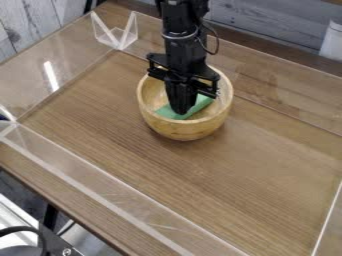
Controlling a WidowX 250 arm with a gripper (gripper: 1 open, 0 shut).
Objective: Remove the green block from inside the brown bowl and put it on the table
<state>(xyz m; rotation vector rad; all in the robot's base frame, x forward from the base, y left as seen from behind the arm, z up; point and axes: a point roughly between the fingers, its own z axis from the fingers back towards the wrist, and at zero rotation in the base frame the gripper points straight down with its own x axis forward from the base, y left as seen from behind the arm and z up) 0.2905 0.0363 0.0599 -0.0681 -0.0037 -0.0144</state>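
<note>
The brown bowl [147,104] sits on the table [160,185], towards the back and middle. The green block [171,111] lies inside it, tilted against the bowl's wall, with its middle hidden by the arm. My black gripper [183,103] reaches straight down into the bowl. Its fingers are close together, and their tips are at the block's middle. I cannot tell whether the tips press on the block or only touch it. The block is not lifted.
Low clear acrylic walls [80,185] run along the table's edges. A clear angled bracket [115,30] stands at the back left corner. Grey planks lie behind the table. Bare wood stretches in front of the bowl and to its right.
</note>
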